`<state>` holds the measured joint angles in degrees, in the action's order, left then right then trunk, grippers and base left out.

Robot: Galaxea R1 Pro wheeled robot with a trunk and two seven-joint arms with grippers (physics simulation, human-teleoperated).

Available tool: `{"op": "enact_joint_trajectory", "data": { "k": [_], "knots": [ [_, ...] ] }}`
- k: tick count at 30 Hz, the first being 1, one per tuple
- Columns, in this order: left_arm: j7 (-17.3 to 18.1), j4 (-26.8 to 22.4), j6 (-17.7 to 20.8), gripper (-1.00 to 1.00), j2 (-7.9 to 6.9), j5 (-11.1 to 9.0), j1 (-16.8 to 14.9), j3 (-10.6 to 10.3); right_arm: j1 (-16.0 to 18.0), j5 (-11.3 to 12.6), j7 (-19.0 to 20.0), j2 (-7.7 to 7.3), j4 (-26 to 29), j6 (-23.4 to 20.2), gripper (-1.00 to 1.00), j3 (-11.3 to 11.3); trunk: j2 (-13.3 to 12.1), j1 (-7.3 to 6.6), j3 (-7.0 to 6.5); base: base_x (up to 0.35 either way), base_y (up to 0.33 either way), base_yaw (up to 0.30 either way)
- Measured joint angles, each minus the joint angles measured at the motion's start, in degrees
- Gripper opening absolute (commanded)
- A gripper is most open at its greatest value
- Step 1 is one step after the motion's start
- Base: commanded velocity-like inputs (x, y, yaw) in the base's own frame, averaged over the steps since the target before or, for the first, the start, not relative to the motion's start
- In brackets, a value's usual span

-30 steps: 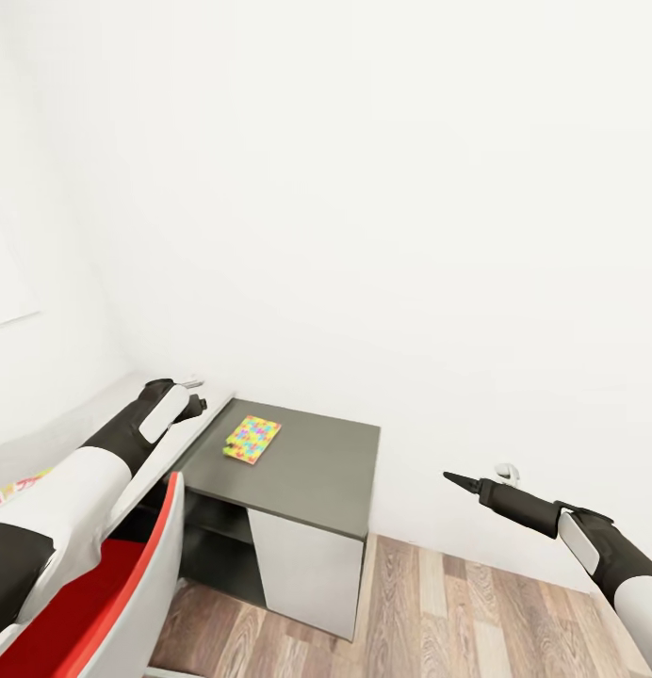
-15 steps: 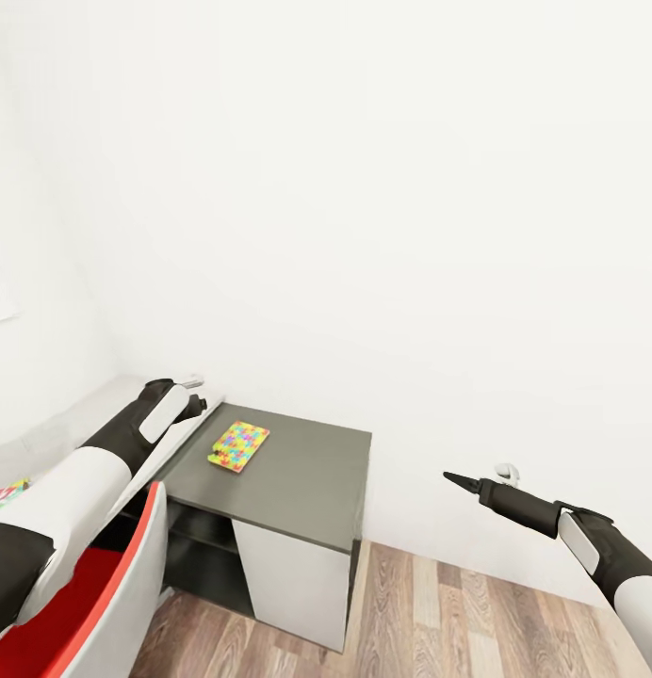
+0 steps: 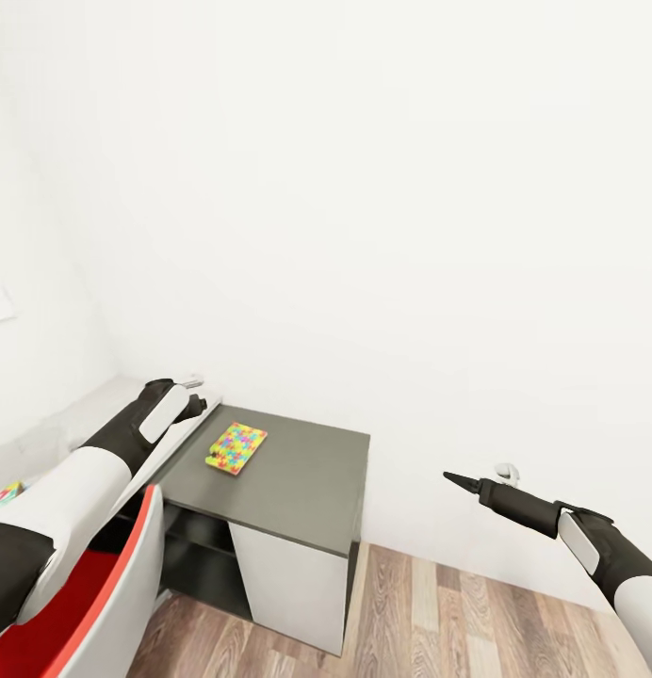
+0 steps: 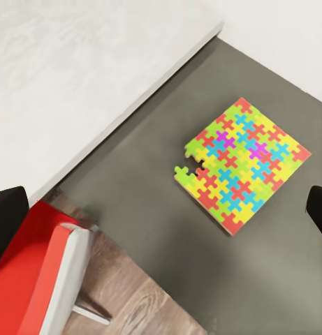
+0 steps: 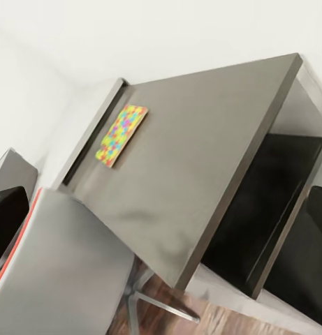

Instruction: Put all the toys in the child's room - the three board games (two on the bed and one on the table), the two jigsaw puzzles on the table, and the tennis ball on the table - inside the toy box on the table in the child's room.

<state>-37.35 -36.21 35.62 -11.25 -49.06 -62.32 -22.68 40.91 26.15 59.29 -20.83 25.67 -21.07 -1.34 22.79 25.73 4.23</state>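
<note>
Since a second ago the whole head view has swung a little to the right: the dark grey cabinet (image 3: 288, 480) and the jigsaw puzzle (image 3: 236, 447) on it now sit further left in the picture, while both arms keep the same place in it, so the camera has turned and the things have not moved.

The left pincer (image 3: 192, 394) hangs above the end of the pale counter (image 3: 100, 414), near the edge where that counter meets the lower cabinet. Its wrist view catches a dark fingertip (image 4: 318, 209) at each side with a wide gap between, so its jaws stand open and hold nothing. The puzzle (image 4: 241, 164) lies flat just ahead of and below this pincer, well inside the cabinet top (image 4: 167, 230), with bare dark surface on every side; one piece at its near corner sticks out from the square. The red chair (image 3: 90, 603) stands under the left arm, its back close to the cabinet's front edge.

The right pincer (image 3: 458, 480) points out over the wood floor (image 3: 477, 612), well apart from the cabinet's right edge, with bare white wall (image 3: 411, 235) ahead. Whether it is open I cannot tell. Its wrist view looks across the cabinet top (image 5: 202, 174) to the puzzle (image 5: 121, 134) at the far side.
</note>
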Motion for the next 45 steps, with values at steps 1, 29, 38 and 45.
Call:
{"op": "enact_joint_trajectory", "data": {
  "k": [1, 29, 38, 45],
  "knots": [
    [0.0, 0.0, 0.0, 1.0, 0.0, 0.0, 0.0, 0.0, 0.0, 0.0, 0.0, 0.0, 0.0, 0.0, 1.0, 0.0, -0.01, 0.0, 0.0, 0.224, 0.044, 0.0],
    [0.0, 0.58, 0.1, 1.0, 0.79, -0.21, 0.0, -0.1, 0.0, -0.01, 0.09, 0.0, 0.0, 0.04, 1.0, 0.0, -0.01, 0.02, 0.0, 0.029, -0.04, 0.0],
    [0.05, 2.76, -0.05, 1.0, 0.79, -0.09, 0.0, 0.01, 0.0, 0.0, 0.09, 0.0, 0.0, 0.06, 1.0, 0.0, -0.01, 0.02, 0.0, 0.0, 0.0, 0.0],
    [-0.01, 2.92, -0.08, 1.0, 0.85, -0.06, 0.0, -0.02, 0.0, 0.0, 0.09, 0.0, 0.0, 0.08, 1.0, 0.0, -0.01, 0.02, 0.0, 0.0, 0.0, 0.0]
  ]
}}
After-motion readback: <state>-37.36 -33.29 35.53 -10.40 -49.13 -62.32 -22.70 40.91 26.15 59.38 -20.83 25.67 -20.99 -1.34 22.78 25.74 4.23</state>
